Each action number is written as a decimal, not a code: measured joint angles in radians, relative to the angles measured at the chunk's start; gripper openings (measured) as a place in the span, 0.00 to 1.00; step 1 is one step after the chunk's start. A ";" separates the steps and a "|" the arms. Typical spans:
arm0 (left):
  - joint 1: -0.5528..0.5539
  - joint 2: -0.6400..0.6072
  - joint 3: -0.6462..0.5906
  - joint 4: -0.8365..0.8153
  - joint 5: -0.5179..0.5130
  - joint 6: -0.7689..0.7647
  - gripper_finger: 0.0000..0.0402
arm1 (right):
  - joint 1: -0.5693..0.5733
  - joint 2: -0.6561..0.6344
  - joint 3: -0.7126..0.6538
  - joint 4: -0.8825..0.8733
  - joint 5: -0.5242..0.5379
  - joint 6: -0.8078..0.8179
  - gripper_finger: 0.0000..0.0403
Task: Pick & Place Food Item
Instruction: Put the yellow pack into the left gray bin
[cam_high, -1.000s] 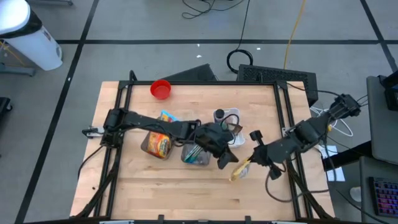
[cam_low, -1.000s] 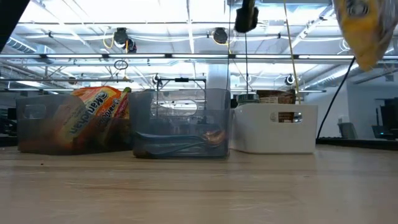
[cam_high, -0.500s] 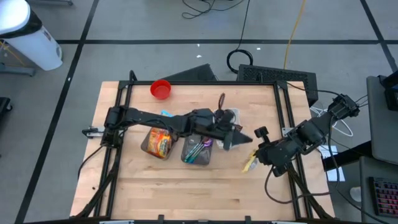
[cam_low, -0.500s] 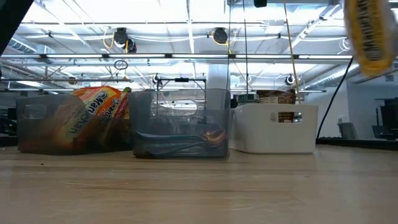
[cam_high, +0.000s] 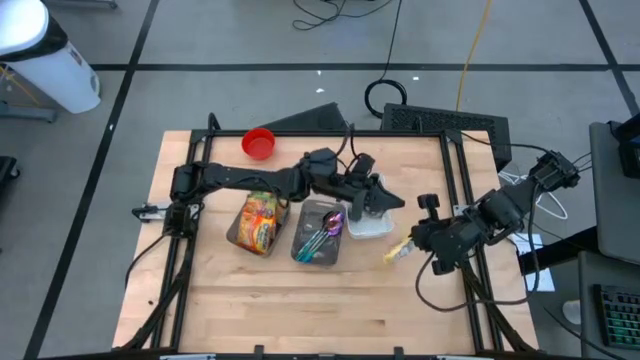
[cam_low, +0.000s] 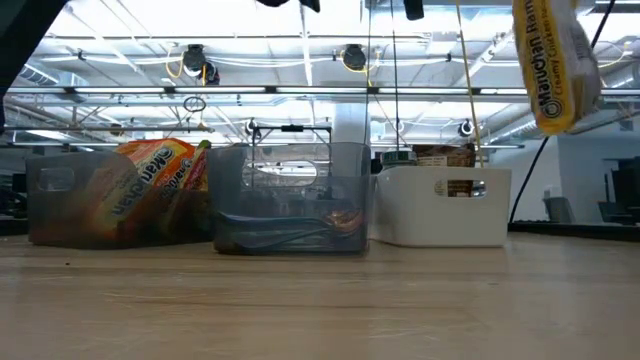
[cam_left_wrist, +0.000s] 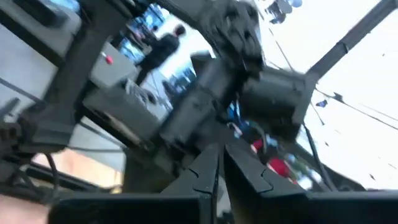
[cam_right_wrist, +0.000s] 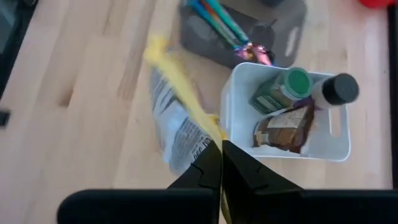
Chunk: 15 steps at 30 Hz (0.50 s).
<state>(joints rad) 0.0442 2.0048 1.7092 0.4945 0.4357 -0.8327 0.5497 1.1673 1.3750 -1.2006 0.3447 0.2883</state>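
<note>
The right gripper (cam_high: 412, 243) is holding its fingers closed on the yellow noodle packet (cam_high: 398, 250), carrying it off the table just right of the white bin (cam_high: 372, 226); the packet's long axis is hanging downward in the low view. The left gripper (cam_high: 385, 203) is hovering over that bin, fingers together and empty, crowding any path to the left

left end effector (cam_left_wrist: 221, 171) closed, person (cam_left_wrist: 160, 46) beyond
</note>
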 joint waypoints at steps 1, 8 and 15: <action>0.007 0.000 0.000 -0.002 0.029 0.000 0.08 | -0.015 -0.002 0.000 0.005 0.000 0.014 0.00; 0.047 0.000 0.000 0.000 0.187 -0.023 0.32 | -0.118 -0.007 0.000 0.007 -0.008 0.086 0.00; 0.116 0.000 0.000 -0.010 0.316 -0.074 0.56 | -0.213 -0.007 0.000 0.006 -0.012 0.187 0.00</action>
<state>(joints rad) 0.1601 2.0048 1.7092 0.4845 0.7519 -0.9071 0.3370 1.1599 1.3750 -1.1942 0.3327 0.4749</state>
